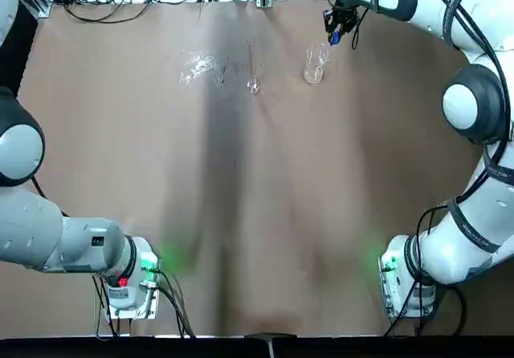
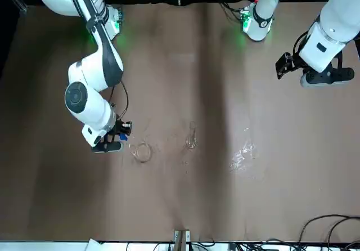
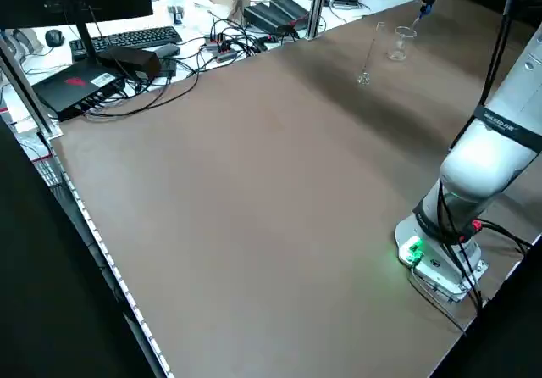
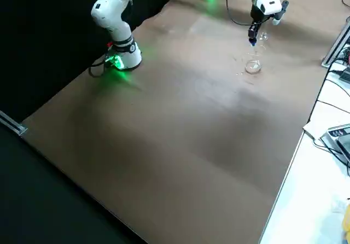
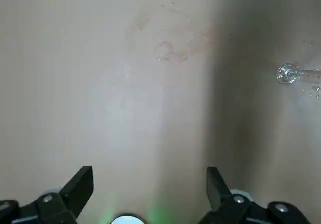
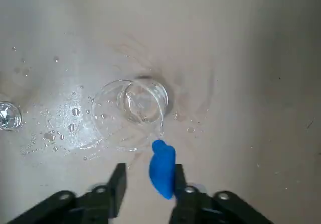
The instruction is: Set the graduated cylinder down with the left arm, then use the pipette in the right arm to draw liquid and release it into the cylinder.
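Cylinder (image 1: 254, 73): stands upright, alone, near the middle of the table's far edge.
Beaker (image 1: 314, 63): just right of the cylinder.
Right gripper (image 1: 335, 29): above the beaker, fingers apart, the pipette's bulb against one finger.
Left gripper (image 2: 312, 71): empty, fingers spread, near the table's left edge.

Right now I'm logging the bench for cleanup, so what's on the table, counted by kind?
Graduated cylinder: 1
Beaker: 1
Pipette, blue bulb, at the right tool: 1
Total: 3
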You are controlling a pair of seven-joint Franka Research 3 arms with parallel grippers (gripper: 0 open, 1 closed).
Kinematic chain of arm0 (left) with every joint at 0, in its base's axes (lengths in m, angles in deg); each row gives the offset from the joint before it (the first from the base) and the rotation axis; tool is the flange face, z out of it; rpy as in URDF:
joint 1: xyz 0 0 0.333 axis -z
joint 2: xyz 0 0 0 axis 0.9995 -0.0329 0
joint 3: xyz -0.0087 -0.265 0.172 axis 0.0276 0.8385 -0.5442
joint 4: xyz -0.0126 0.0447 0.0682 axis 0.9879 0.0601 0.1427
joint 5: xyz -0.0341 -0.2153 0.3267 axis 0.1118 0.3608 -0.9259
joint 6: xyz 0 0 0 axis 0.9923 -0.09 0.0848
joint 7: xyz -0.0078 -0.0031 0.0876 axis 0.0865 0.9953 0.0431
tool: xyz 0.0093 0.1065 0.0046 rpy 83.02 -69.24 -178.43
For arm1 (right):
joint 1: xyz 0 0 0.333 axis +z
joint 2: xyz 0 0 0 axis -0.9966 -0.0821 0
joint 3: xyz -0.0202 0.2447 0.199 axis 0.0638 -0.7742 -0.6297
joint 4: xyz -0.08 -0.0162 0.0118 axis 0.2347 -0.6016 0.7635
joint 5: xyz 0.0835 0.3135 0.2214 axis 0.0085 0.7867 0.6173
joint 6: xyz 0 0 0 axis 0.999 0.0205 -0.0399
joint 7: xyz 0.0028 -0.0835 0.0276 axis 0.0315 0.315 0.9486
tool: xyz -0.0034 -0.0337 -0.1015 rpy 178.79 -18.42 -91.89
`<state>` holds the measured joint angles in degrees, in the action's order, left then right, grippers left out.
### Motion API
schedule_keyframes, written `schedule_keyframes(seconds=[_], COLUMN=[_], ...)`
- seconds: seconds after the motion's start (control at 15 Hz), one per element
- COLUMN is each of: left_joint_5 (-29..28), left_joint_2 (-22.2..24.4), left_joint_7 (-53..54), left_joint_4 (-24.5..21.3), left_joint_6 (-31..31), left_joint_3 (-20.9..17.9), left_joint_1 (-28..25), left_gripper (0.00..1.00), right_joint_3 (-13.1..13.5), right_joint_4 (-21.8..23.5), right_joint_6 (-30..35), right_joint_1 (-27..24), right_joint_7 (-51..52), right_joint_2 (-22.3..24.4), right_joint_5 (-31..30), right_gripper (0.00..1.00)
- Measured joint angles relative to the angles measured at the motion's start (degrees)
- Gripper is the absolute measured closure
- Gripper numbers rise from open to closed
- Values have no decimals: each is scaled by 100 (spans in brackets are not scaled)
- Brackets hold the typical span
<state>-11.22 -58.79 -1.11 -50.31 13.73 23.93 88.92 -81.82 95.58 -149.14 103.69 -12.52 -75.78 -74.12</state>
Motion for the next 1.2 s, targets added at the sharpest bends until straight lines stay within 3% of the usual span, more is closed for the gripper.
schedule_keyframes(seconds=[0.07,0.13,0.4,0.67,1.2], left_joint_5=[0,0,0,3,25], left_joint_2=[2,2,2,1,-6], left_joint_7=[0,1,1,1,11], left_joint_4=[0,0,0,0,-3], left_joint_6=[-4,-86,-133,-133,-133], left_joint_3=[-11,-28,-37,-215,-382], left_joint_1=[0,-2,-2,-4,-13], left_gripper=[0,0,0,0,0], right_joint_3=[5,9,10,12,18], right_joint_4=[0,-3,-58,-173,-228], right_joint_6=[0,-7,-7,221,1312], right_joint_1=[-4,-24,-108,-166,-701], right_joint_7=[0,0,7,61,766], right_joint_2=[-1,-1,2,141,989], right_joint_5=[0,2,15,15,49], right_gripper=[52,33,2,2,2])
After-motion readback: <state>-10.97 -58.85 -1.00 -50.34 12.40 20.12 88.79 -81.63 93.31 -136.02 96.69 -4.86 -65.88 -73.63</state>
